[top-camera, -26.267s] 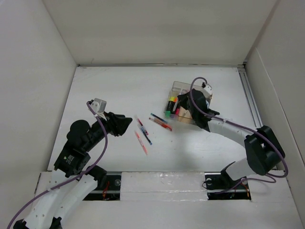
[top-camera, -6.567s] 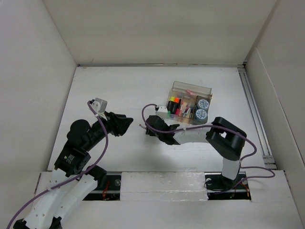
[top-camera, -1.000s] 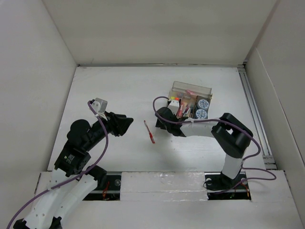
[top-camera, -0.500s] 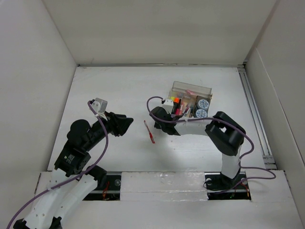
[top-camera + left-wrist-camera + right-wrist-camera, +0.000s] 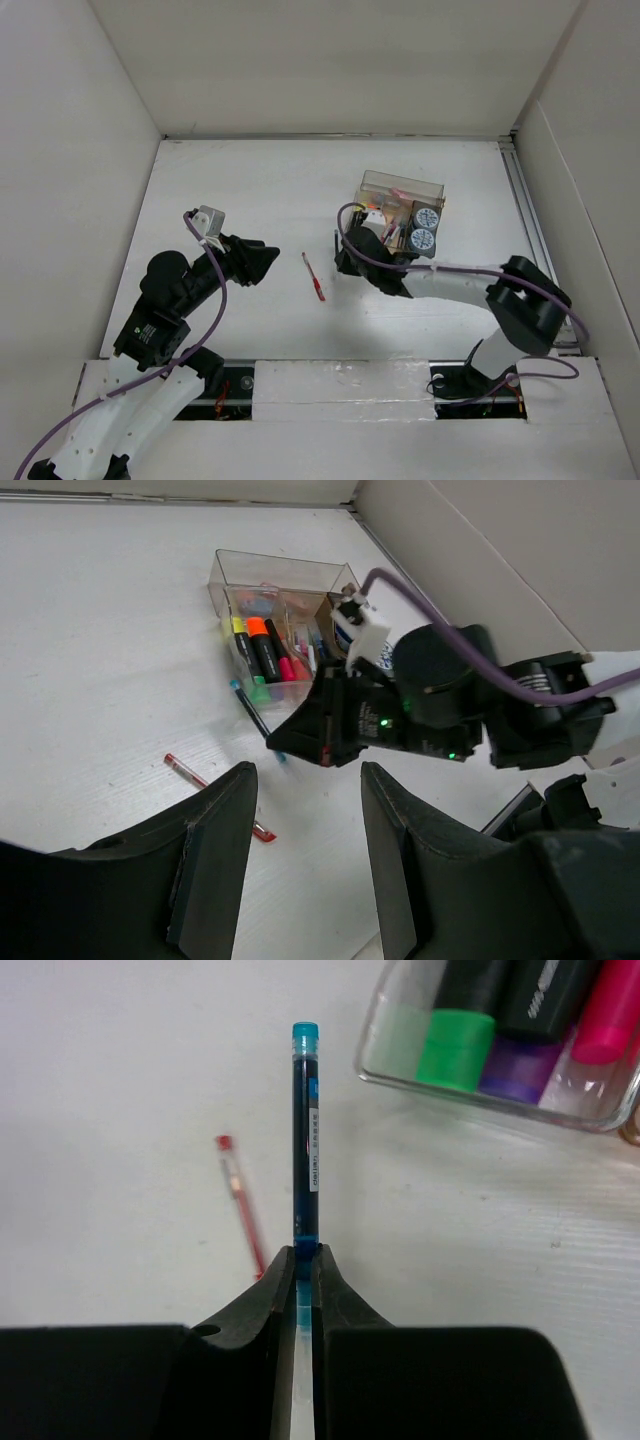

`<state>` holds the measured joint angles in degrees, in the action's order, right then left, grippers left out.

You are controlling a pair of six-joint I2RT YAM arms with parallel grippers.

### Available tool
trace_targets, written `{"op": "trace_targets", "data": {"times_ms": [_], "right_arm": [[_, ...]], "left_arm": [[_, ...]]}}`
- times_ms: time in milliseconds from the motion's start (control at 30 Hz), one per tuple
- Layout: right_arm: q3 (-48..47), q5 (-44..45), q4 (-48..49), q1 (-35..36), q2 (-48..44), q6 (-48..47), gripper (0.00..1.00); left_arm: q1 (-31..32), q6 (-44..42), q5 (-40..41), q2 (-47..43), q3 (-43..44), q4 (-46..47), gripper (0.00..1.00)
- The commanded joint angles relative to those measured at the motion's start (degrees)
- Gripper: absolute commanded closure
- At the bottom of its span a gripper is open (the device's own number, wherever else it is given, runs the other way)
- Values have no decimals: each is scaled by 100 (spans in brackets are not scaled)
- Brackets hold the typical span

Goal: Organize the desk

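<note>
Clasping blue pen (image 5: 305,1140), right pincer (image 5: 307,1255) outstretched.

— Where is the left arm?
— Folded and held up on its own side. The left gripper (image 5: 262,258) points toward the middle, its jaws standing apart with nothing between them.
— And the right?
— It reaches leftward across the middle, elbow back near its base. The right gripper (image 5: 307,1252) is pinched tight on a blue pen (image 5: 304,1130), which juts straight out past its fingertips.

Robot lab cell, white desk (image 5: 240,190) boxed by panel walls (image 5: 330,60), left arm (image 5: 165,305) and right arm (image 5: 455,283) bolted at its edge.
</note>
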<state>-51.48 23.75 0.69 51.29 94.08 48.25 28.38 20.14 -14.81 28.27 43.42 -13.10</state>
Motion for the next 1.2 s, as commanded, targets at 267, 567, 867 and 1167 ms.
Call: {"op": "trace_targets", "data": {"times_ms": [267,567,867,1167], "right_arm": [[867,-924,1276,-619,-1787,229,100],[1158,-995,1083,-1839,-2632,439,100],[1422,-1750,1188,-3177,-2307,448,100],[1387,-2322,1399,-3397,-1789,457,100]], "left_arm": [[-17,-54,-40,-32,79,229,58],[-17,-45,-40,-67,70,238,57],[-17,-54,-57,-15,88,229,58],[-17,-54,-49,-76,70,238,58]]}}
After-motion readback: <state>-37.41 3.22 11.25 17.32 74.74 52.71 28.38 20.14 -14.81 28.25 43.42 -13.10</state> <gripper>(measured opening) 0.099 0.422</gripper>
